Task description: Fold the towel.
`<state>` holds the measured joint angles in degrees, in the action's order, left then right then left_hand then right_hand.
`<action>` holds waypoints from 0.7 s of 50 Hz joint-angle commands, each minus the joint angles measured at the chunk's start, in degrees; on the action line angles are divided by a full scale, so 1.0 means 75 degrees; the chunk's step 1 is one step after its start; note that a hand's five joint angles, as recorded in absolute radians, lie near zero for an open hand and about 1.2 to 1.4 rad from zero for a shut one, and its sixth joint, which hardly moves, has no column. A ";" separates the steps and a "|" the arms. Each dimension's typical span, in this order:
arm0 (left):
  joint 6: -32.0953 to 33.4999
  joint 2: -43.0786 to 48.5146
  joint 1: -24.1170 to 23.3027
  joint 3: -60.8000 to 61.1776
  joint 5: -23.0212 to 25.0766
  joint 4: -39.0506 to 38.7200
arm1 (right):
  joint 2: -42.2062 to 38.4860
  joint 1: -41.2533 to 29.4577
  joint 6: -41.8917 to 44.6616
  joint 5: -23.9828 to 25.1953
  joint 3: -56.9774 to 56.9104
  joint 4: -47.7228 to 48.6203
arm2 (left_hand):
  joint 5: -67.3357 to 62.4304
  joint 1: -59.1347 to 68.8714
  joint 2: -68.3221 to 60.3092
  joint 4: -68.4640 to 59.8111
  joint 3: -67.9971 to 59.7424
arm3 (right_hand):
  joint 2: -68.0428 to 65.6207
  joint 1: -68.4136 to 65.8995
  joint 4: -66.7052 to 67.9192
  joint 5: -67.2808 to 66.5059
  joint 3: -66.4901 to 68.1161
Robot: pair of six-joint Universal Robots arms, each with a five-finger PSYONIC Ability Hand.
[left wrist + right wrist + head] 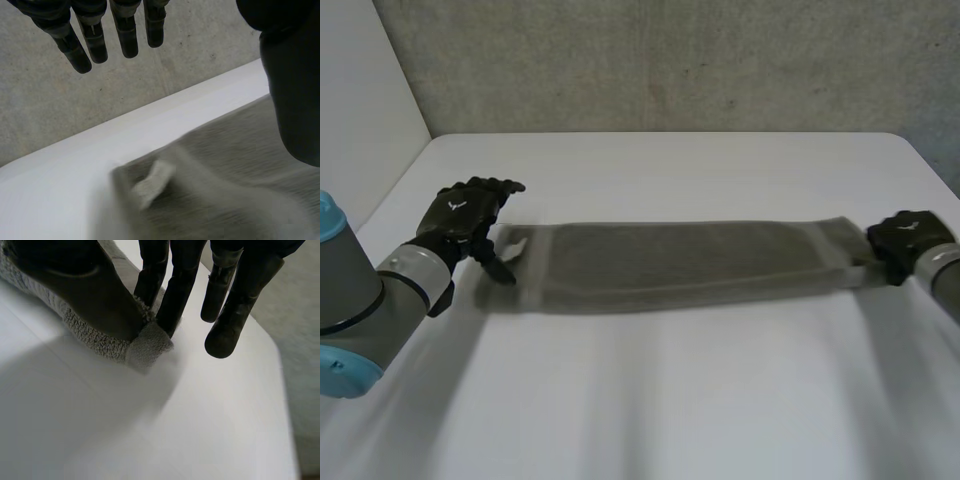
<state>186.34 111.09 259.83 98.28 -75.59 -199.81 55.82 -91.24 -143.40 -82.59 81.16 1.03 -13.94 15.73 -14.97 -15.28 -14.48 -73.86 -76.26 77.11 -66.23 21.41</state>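
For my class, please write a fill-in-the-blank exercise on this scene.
1. The towel lies on a ____ table.
2. The right hand pinches the towel's ____.
3. The left hand is ____, holding nothing.
Missing words: white, corner, open.

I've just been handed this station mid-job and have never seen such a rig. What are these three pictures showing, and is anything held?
The wide picture looks down from the robot's head. On the white table lies a grey towel, stretched into a long strip. The black left hand is at its left end, the right hand at its right end. The other two pictures come from a camera on each wrist. The left one shows straight fingers above the towel, holding nothing. The right one shows thumb and fingers pinching the towel's corner.
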 commanded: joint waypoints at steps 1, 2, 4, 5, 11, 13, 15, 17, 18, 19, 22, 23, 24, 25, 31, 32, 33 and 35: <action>-0.0013 -0.0222 0.0055 -0.0050 0.0000 0.0017 | -0.0048 0.1208 0.1929 -0.0273 -0.0333 -0.0419 | 0.1472 -0.0377 0.0275 0.0317 0.0210 | -0.0819 -0.0499 0.0385 -0.0503 0.7813; -0.0013 -0.0338 0.0078 -0.0061 0.0000 0.0017 | -0.0071 0.1464 0.2393 -0.0389 -0.0531 -0.0454 | 0.1472 -0.0377 0.0275 0.0317 0.0210 | -0.0819 -0.0499 0.0385 -0.0503 0.7813; -0.0013 -0.0409 0.0090 -0.0085 0.0000 0.0017 | -0.0095 0.1584 0.2667 -0.0601 -0.0755 -0.0466 | 0.1494 -0.0399 0.0298 0.0339 0.0233 | -0.0819 -0.0499 0.0385 -0.0503 0.7813; -0.0024 -0.0444 0.0090 -0.0131 -0.0023 0.0017 | -0.0095 0.1560 0.2690 -0.0775 -0.0929 -0.0477 | 0.1494 -0.0399 0.0298 0.0339 0.0233 | -0.0819 -0.0499 0.0385 -0.0503 0.7813; -0.0059 -0.0538 -0.0026 -0.0482 -0.0081 0.0052 | 0.0571 0.0346 0.1558 -0.0766 -0.1516 -0.0384 | 0.1561 -0.0467 0.0365 0.0406 0.0300 | -0.0819 -0.0499 0.0385 -0.0503 0.7813; -0.0083 -0.0538 -0.0085 -0.0611 -0.0093 0.0087 | 0.0840 -0.0227 0.1194 -0.0696 -0.1621 -0.0291 | 0.1561 -0.0467 0.0365 0.0406 0.0300 | -0.0819 -0.0499 0.0385 -0.0503 0.7813; -0.0095 -0.0538 -0.0156 -0.0741 -0.0117 0.0099 | 0.0972 -0.0889 0.0886 -0.0660 -0.1751 -0.0138 | 0.1584 -0.0489 0.0387 0.0429 0.0323 | -0.0819 -0.0499 0.0385 -0.0503 0.7813; -0.0141 -0.0526 -0.0377 -0.0928 -0.0140 0.0099 | 0.0960 -0.2172 0.0582 -0.0590 -0.1868 0.0398 | 0.1584 -0.0489 0.0387 0.0429 0.0323 | -0.0819 -0.0499 0.0385 -0.0503 0.7813; -0.0142 -0.0526 -0.0378 -0.0928 -0.0140 0.0099 | 0.0960 -0.2178 0.0581 -0.0590 -0.1869 0.0401 | 0.1584 -0.0489 0.0387 0.0429 0.0323 | -0.0819 -0.0499 0.0385 -0.0503 0.7813; -0.0188 -0.0526 -0.0494 -0.0998 -0.0152 0.0099 | 0.0890 -0.2793 0.0570 -0.0532 -0.1845 0.0715 | 0.1584 -0.0489 0.0387 0.0429 0.0323 | -0.0819 -0.0499 0.0385 -0.0503 0.7813; -0.0317 -0.0515 -0.0659 -0.1022 -0.0175 0.0087 | 0.0517 -0.3942 0.0605 -0.0309 -0.1798 0.1185 | 0.1584 -0.0489 0.0387 0.0429 0.0323 | -0.0819 -0.0499 0.0385 -0.0503 0.7813; -0.0317 -0.0515 -0.0660 -0.1022 -0.0175 0.0087 | 0.0515 -0.3948 0.0605 -0.0308 -0.1798 0.1187 | 0.1584 -0.0489 0.0387 0.0429 0.0323 | -0.0819 -0.0499 0.0385 -0.0503 0.7813; -0.0352 -0.0503 -0.0694 -0.1022 -0.0233 0.0087 | 0.0225 -0.4389 0.0605 -0.0134 -0.1787 0.1256 | 0.1584 -0.0489 0.0387 0.0429 0.0323 | -0.0819 -0.0499 0.0385 -0.0503 0.7813; -0.0376 -0.0491 -0.0730 -0.0999 -0.0315 0.0087 | -0.0080 -0.4753 0.0616 0.0076 -0.1775 0.1245 | 0.1584 -0.0489 0.0387 0.0429 0.0323 | -0.0819 -0.0499 0.0385 -0.0503 0.7813; -0.0364 -0.0433 -0.0871 -0.0940 -0.0492 0.0075 | -0.0868 -0.5401 0.0874 0.0336 -0.1798 0.0964 | 0.1584 -0.0489 0.0387 0.0429 0.0323 | -0.0819 -0.0499 0.0385 -0.0503 0.7813; -0.0353 -0.0409 -0.0882 -0.0917 -0.0503 0.0064 | -0.1077 -0.5470 0.1014 0.0336 -0.1810 0.0825 | 0.1584 -0.0489 0.0387 0.0429 0.0323 | -0.0819 -0.0499 0.0385 -0.0503 0.7813; -0.0352 -0.0363 -0.0894 -0.0894 -0.0503 0.0052 | -0.1195 -0.5552 0.1119 0.0406 -0.1810 0.0742 | 0.1584 -0.0489 0.0387 0.0429 0.0323 | -0.0819 -0.0499 0.0385 -0.0503 0.7813; -0.0352 -0.0304 -0.0894 -0.0882 -0.0503 0.0052 | -0.1243 -0.5553 0.1155 0.0441 -0.1810 0.0683 | 0.1584 -0.0489 0.0387 0.0429 0.0323 | -0.0819 -0.0499 0.0385 -0.0503 0.7813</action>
<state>183.56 107.83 253.47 91.00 -78.89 -199.26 50.78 -131.51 -137.46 -80.38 67.65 9.08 -13.84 15.73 -14.96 -15.28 -14.43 -74.88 -76.80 77.22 -66.23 21.41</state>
